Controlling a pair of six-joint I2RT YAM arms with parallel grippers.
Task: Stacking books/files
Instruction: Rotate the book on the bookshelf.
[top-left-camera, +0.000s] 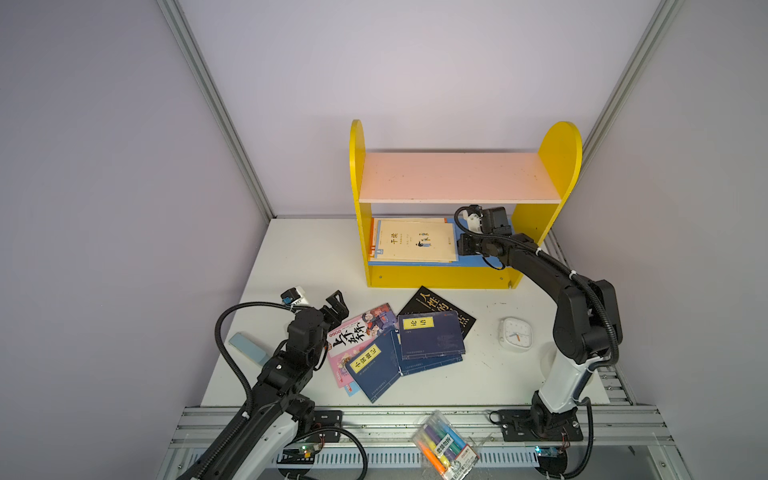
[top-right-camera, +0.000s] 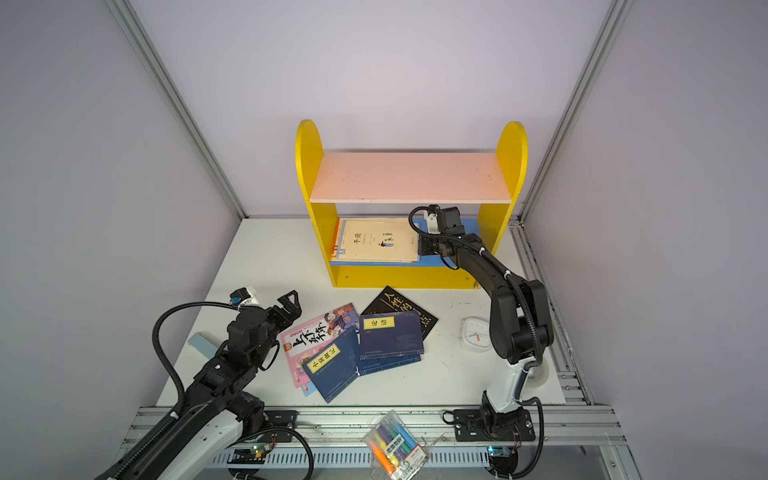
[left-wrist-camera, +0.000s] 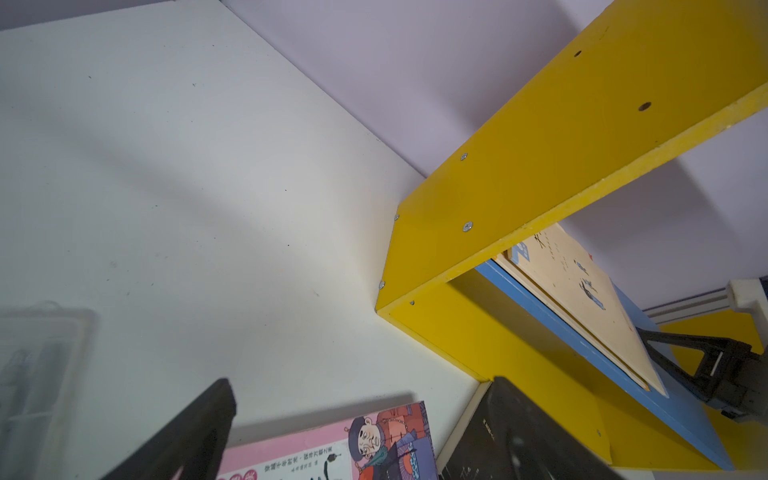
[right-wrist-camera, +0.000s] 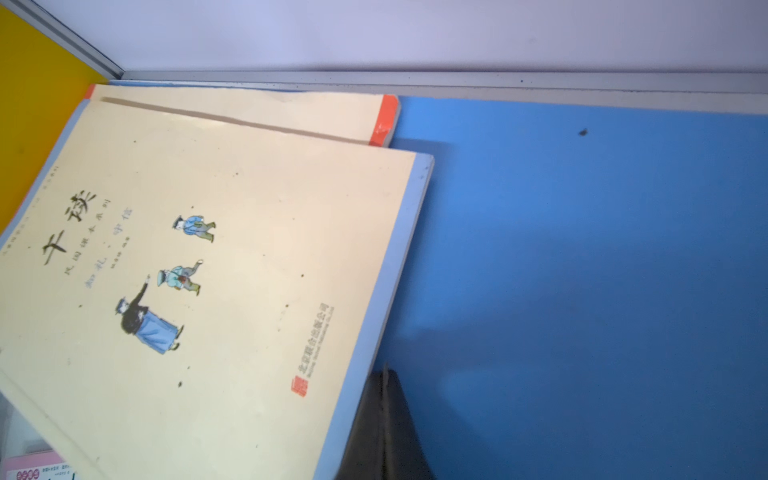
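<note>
A: The stack of cream books (top-left-camera: 415, 241) lies flat on the blue lower board (right-wrist-camera: 582, 249) of the yellow bookshelf (top-left-camera: 436, 277), toward its left side. The top cover shows three small figures. The publisher line reads 北京联合出版公司, with a red seal beside it. The book beneath shows an orange strip at one edge.

B: Right hand (top-left-camera: 462, 249)?

A: It is inside the lower shelf, just beside the stack's right edge. The fingers are pressed together with nothing between them. Contact with the stack: cannot tell.

B: Books on the tabletop (top-left-camera: 291, 257)?

A: They form a loose, overlapping pile in front of the bookshelf.
- The upper navy book (top-left-camera: 430, 336) has a yellow label reading 论语. It lies on a second navy book (top-left-camera: 432, 363) and on a corner of the black book (top-left-camera: 432, 301), whose title begins 人性的.
- The front navy book (top-left-camera: 372, 368), labelled 小窗幽记, overlaps the pink cartoon book (top-left-camera: 353, 332). I cannot read the pink book's large brush title with confidence.

B: Left hand (top-left-camera: 336, 306)?

A: It is spread wide and empty, above the tabletop just left of the pink cartoon book.

B: Anything else?

A: A white clock (top-left-camera: 515, 336) sits to the right of the pile. A marker pack (top-left-camera: 446, 446) lies on the front rail, with the label 整装勿拆.
</note>
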